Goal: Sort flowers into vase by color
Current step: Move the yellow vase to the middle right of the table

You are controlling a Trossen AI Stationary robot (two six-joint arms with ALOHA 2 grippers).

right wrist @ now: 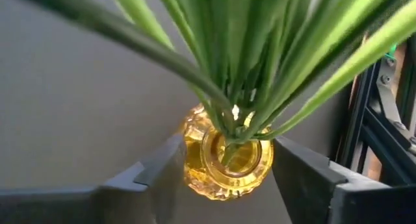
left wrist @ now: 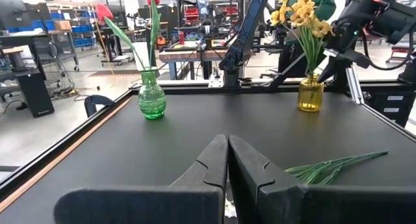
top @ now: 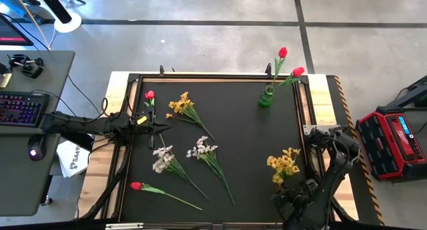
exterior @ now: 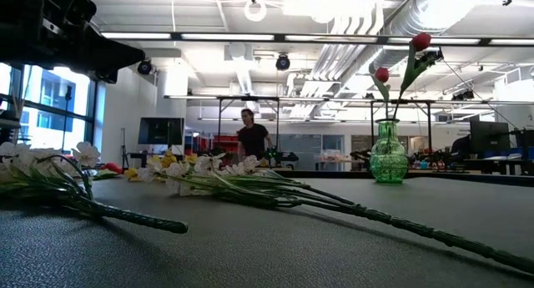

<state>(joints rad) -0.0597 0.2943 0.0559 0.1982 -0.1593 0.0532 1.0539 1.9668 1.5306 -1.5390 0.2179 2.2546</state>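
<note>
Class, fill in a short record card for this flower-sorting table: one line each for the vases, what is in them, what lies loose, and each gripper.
green vase: far side of table, holds two red tulips
yellow vase: right side, holds yellow blossoms
loose on table: one yellow flower, two white sprays, two red flowers
left gripper: shut, empty, low over the table's left side
right gripper: open, fingers either side of the yellow vase

Left gripper (left wrist: 227, 160) fingers together; right gripper (right wrist: 224, 175) fingers spread, pointing down.
</note>
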